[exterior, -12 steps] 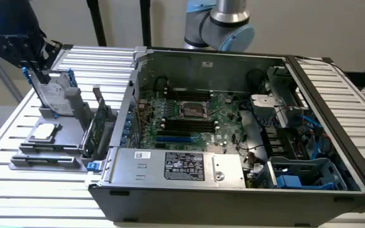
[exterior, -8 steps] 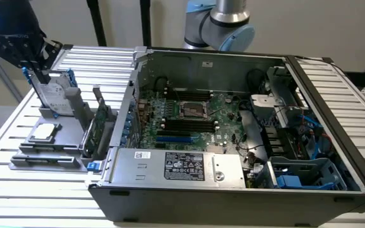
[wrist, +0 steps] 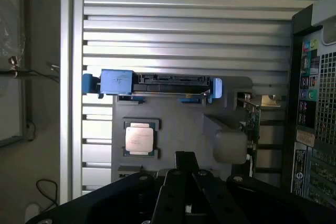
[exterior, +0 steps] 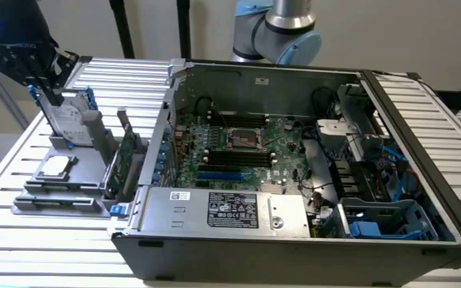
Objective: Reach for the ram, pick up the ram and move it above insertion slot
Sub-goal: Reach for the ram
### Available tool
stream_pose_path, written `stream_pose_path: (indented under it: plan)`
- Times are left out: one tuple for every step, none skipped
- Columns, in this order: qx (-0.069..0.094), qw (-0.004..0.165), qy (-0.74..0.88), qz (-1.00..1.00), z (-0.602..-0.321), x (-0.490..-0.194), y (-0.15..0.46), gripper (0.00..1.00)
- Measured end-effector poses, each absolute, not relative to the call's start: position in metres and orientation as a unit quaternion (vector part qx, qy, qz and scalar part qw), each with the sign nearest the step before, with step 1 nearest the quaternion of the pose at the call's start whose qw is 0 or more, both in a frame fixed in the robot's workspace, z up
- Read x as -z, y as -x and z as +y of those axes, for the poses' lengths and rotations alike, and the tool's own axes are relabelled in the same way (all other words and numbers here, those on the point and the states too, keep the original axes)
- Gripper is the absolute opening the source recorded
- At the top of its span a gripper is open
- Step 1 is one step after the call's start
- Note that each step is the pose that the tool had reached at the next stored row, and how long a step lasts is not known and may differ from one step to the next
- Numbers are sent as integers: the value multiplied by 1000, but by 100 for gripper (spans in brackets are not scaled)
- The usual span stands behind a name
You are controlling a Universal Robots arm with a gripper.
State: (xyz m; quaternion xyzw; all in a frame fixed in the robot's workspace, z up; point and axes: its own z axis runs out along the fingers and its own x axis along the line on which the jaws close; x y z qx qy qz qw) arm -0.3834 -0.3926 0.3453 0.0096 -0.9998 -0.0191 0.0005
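Slatted aluminium table [exterior: 46,255]; open computer case [exterior: 422,138] on the exterior view's right, motherboard [exterior: 275,135] exposed, the arm's base joints [exterior: 283,33] behind it. Grey parts fixture [exterior: 34,210] on the exterior view's left. In it we note a silver hard drive [exterior: 69,123] with blue rails standing on edge at the far end, a CPU [exterior: 57,167] lying flat in the middle, and a green expansion card [exterior: 126,159] upright on the side facing the case. The ram [exterior: 58,186] we take to be the long narrow strip lying flat in the fixture's near cradle, just past the CPU from the drive; colour and chips too small to confirm. Gripper [exterior: 46,84] hangs high over the fixture, lined up with the hard drive in the exterior view and touching nothing. In the wrist view the gripper [wrist: 185,161] sits over the fixture [wrist: 184,124], with the CPU [wrist: 139,140], hard drive [wrist: 168,85] and card edge [wrist: 253,121] beyond it. The jaws are shut; we see nothing held.
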Motion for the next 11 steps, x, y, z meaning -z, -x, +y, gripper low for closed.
stream_pose_path:
  plan:
    - [19,0,-10,-1000,-393,-345,383,11]
    - [19,1,-10,-1000,-393,-345,383,11]
    - [19,1,-9,-1000,-394,-345,384,11]
    - [19,1,-10,-1000,-396,-345,383,11]
    - [19,1,-10,-1000,-399,-345,383,11]
    - [19,1,-10,-1000,-402,-345,383,11]
    - [19,1,-10,-1000,-405,-345,383,11]
    - [19,1,-10,-1000,-409,-345,383,11]
    - [19,1,-10,-1000,-414,-345,383,11]
    - [19,0,-10,-1000,-418,-345,383,11]
    - [19,1,-10,-1000,-423,-345,383,11]
